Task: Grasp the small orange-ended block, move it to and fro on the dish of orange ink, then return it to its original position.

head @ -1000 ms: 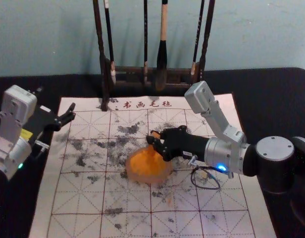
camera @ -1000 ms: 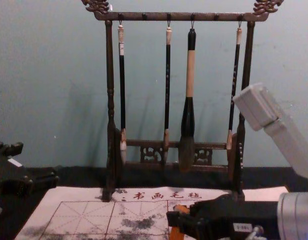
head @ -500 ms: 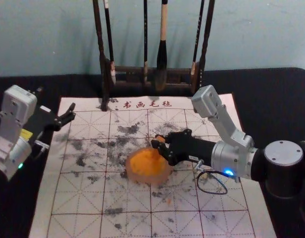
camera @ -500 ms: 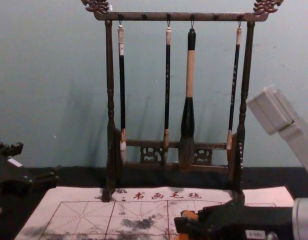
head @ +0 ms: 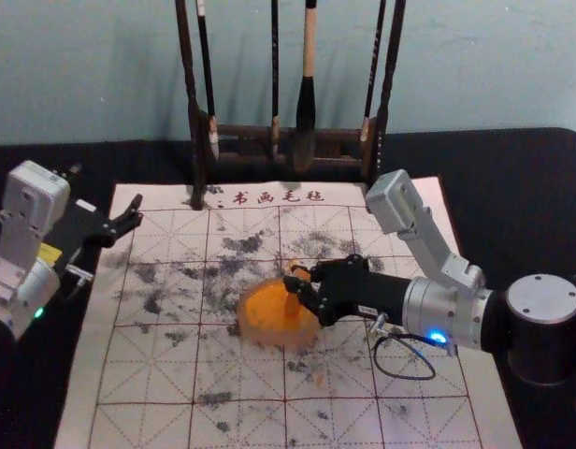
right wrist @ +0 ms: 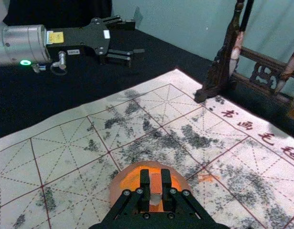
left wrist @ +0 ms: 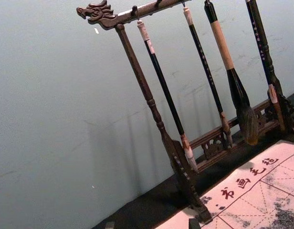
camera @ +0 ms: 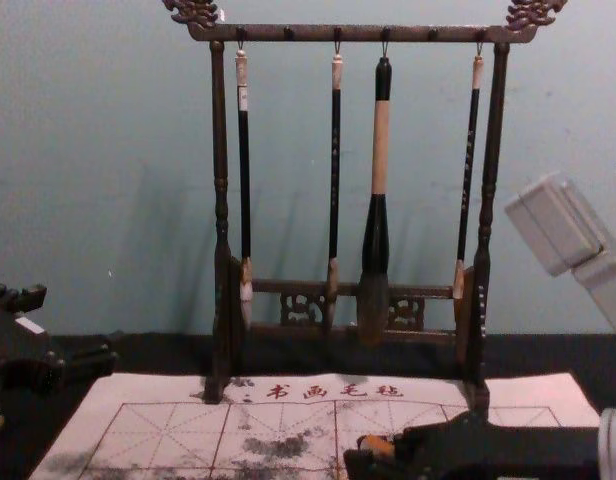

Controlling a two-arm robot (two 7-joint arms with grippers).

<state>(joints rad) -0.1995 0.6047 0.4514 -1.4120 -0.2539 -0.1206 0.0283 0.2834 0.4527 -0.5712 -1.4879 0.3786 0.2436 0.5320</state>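
My right gripper (head: 297,284) is over the right part of the dish of orange ink (head: 262,329) in the head view. In the right wrist view, the right gripper (right wrist: 156,191) is shut on the block (right wrist: 156,183), which has an orange upper part and a pale face, with the dish (right wrist: 119,183) behind and below it. The block's lower end is hidden by the fingers. From the chest view, the block's orange end (camera: 376,446) pokes out above the gripper. The left gripper (head: 129,220) is parked open at the mat's far left corner.
A dark wooden rack (camera: 220,200) with several hanging brushes stands at the mat's far edge. The white gridded felt mat (head: 157,374), stained with black ink, lies under the dish. Black cloth (head: 512,206) covers the table around it.
The right gripper has drawn back to the right and slightly nearer the robot, carrying the block across the dish. The left arm and the dish have stayed put.
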